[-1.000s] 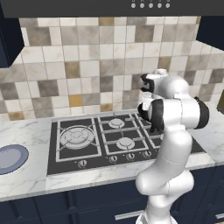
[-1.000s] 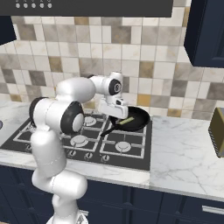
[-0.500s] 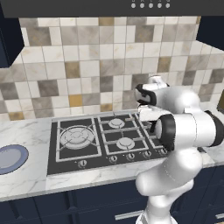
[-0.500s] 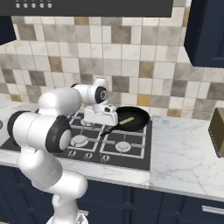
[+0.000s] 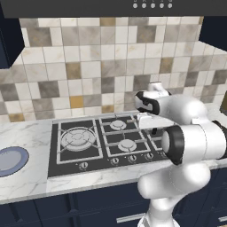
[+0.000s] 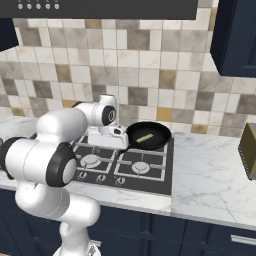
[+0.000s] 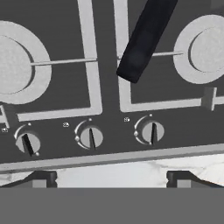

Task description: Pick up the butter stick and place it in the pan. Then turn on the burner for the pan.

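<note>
Black pan (image 6: 148, 136) sits on the rear right grate of the hob (image 6: 150, 172), butter stick (image 6: 145, 137) lying flat inside it, slightly left of centre. Pan handle (image 7: 144, 37) juts toward the hob's front; in the hand view it cuts diagonally down from the top edge and ends between two burners (image 7: 202, 48), above the knobs.

Arm folded low over the hob: elbow bulk near the counter's front edge, forearm reaching back, wrist bent so the hand points down at the front of the hob. Gripper (image 6: 116, 141) hangs just left of the pan, beside its handle, touching nothing. Fingertips (image 7: 41, 178) stand wide apart at the bottom corners of the hand view, nothing between them.

Three knobs (image 7: 89, 136) in a row below the grates, directly ahead of the hand. Blue-grey plate (image 5: 11, 160) on the marble counter (image 6: 210, 175), well left of the hob.
</note>
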